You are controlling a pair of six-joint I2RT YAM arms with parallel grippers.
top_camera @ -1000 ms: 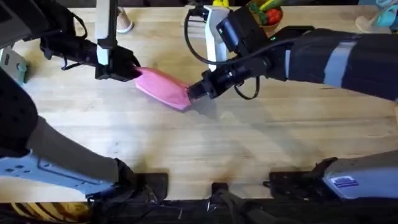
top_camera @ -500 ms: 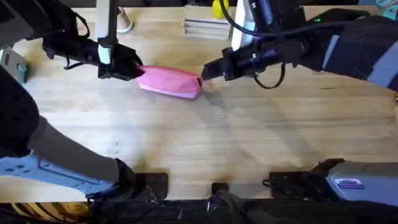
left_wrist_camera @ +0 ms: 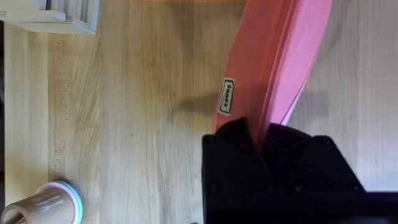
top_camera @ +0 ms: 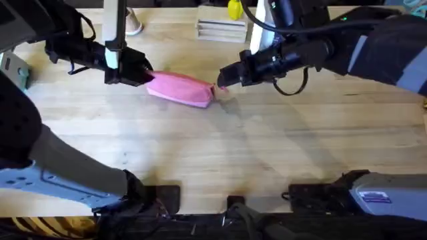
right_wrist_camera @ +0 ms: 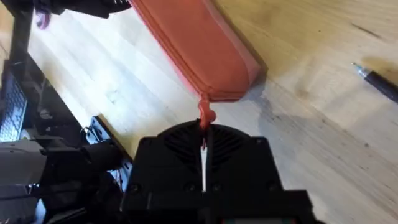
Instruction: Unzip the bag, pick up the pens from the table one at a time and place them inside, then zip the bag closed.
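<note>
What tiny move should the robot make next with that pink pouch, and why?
Probably draw the right pincer along the pink pouch toward the left pincer. It pinches the zipper tab at the closed end, while the left one clamps the far end.

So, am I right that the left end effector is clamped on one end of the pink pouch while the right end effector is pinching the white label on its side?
Not quite: the right end effector is pinching the pink zipper pull at the pouch's end, not the white label, as the right wrist view shows. The left end effector is indeed clamped on the other end.
</note>
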